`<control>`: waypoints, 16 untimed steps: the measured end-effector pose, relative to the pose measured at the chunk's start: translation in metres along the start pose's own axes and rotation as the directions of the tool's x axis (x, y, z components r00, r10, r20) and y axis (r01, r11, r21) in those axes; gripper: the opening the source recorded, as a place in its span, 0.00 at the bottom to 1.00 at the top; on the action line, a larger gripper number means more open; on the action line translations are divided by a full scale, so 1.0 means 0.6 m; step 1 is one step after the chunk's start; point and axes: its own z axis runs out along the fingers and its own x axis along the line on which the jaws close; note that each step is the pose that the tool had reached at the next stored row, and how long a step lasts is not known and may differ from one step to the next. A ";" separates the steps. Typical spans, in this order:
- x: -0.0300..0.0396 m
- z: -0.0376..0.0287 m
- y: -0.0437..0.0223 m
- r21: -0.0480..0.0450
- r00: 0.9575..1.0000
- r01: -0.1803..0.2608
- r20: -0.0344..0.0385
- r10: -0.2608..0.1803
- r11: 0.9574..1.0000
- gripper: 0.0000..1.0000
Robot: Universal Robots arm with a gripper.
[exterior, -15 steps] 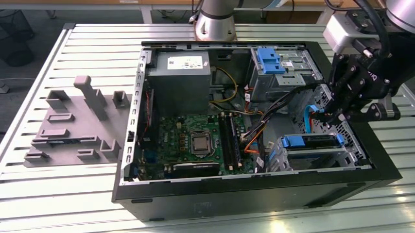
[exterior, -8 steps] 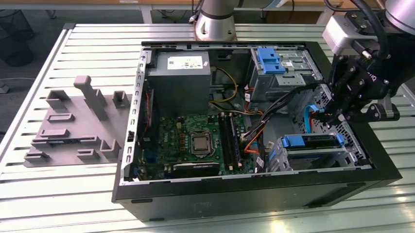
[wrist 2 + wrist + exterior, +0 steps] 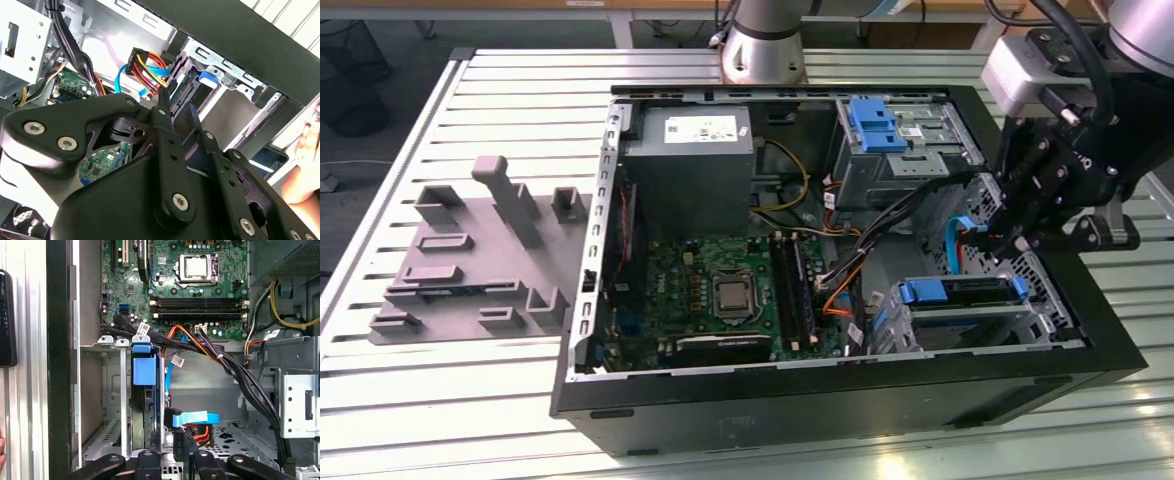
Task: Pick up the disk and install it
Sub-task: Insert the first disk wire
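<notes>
While the black gripper (image 3: 991, 238) hangs over the open black metal computer case (image 3: 854, 392), the disk (image 3: 961, 292), a flat silver-metal drive in a blue plastic carrier, sits in the grey metal drive cage (image 3: 921, 332). The jaws are open. The disk is probably rigid, weighty and shock-sensitive, so the carrier's edges look the safest hold.

The disk (image 3: 961, 292), framed in its blue carrier, is sitting edge-on in the metal bay at the exterior view's lower right.
</notes>
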 end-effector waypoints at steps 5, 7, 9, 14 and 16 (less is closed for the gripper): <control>-0.004 0.004 0.000 0.002 1.000 0.000 0.000 0.000 1.000 0.31; -0.008 0.005 0.000 0.002 1.000 0.000 0.000 0.000 1.000 0.31; -0.010 0.008 0.000 0.002 1.000 0.000 0.000 0.000 1.000 0.31; -0.010 0.011 0.000 0.002 1.000 0.000 0.000 0.000 1.000 0.30; -0.010 0.011 0.000 0.002 1.000 0.000 0.000 0.000 1.000 0.24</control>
